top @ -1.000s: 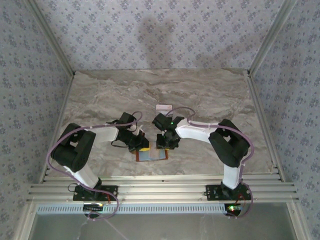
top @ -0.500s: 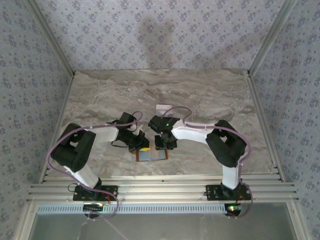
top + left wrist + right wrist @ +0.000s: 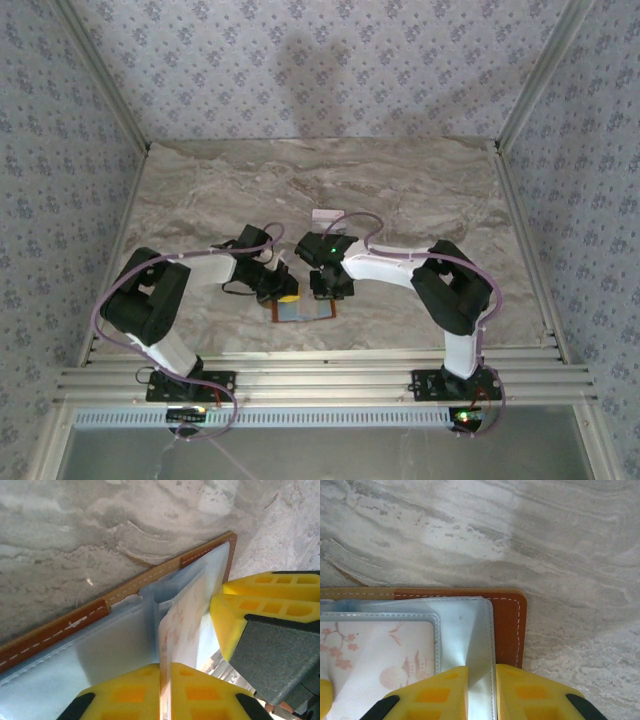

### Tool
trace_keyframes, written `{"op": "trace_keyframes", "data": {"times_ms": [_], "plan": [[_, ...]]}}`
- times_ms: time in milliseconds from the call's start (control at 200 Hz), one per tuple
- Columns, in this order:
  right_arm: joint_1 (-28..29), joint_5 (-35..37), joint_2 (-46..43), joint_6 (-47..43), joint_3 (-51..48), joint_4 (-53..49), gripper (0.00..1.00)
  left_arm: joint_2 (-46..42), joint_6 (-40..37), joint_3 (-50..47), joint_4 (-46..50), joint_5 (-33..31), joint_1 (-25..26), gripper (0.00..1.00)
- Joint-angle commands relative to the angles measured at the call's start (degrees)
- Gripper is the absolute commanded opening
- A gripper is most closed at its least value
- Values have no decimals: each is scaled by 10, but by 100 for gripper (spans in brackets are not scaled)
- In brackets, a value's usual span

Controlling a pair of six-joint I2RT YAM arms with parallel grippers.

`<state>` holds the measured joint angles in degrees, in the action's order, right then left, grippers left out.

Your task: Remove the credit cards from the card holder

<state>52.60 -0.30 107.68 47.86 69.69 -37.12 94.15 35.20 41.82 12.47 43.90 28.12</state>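
Observation:
The card holder [image 3: 305, 311], orange-brown leather with a pale blue-grey lining, lies open on the marble table between the two arms. My left gripper [image 3: 165, 667] is shut on the edge of a whitish-pink credit card [image 3: 182, 615], which stands up out of the lining beside the stitched leather rim [image 3: 55, 627]. My right gripper [image 3: 481, 669] is part open at the edge of a pale inner flap [image 3: 479, 635] of the card holder, close to its leather corner [image 3: 509, 625]. The card's pink blossom print [image 3: 375, 655] shows behind a clear window pocket. Seen from above, both grippers [image 3: 280, 293] [image 3: 328, 284] sit over the holder.
A small pale card [image 3: 327, 214] lies flat on the table beyond the grippers. The right gripper's yellow fingers [image 3: 260, 610] stand close beside the held card. Patterned walls close in the table [image 3: 420, 190] on three sides, and a ribbed metal rail [image 3: 320, 375] runs along its near edge.
The right arm has turned a little in place over the card holder, and its jaws have partly closed at the inner flap. The left arm has stayed in place.

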Motion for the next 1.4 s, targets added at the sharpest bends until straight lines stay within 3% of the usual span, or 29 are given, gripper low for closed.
{"op": "trace_keyframes", "data": {"times_ms": [0,125,315,730,1394], "plan": [[-2,38,46,8,-35,-75,20,-12,-9,-7,26,-9,-2,15],[-2,35,43,9,-35,-74,20,-13,-10,-8,26,-9,-2,16],[-3,26,18,12,-35,-66,31,-10,-8,-8,21,-5,-3,13],[-6,5,-30,14,-40,-48,39,-10,-5,-9,12,1,-2,9],[-2,-9,-7,14,-34,-26,59,8,-4,-4,4,7,-1,9]]}}
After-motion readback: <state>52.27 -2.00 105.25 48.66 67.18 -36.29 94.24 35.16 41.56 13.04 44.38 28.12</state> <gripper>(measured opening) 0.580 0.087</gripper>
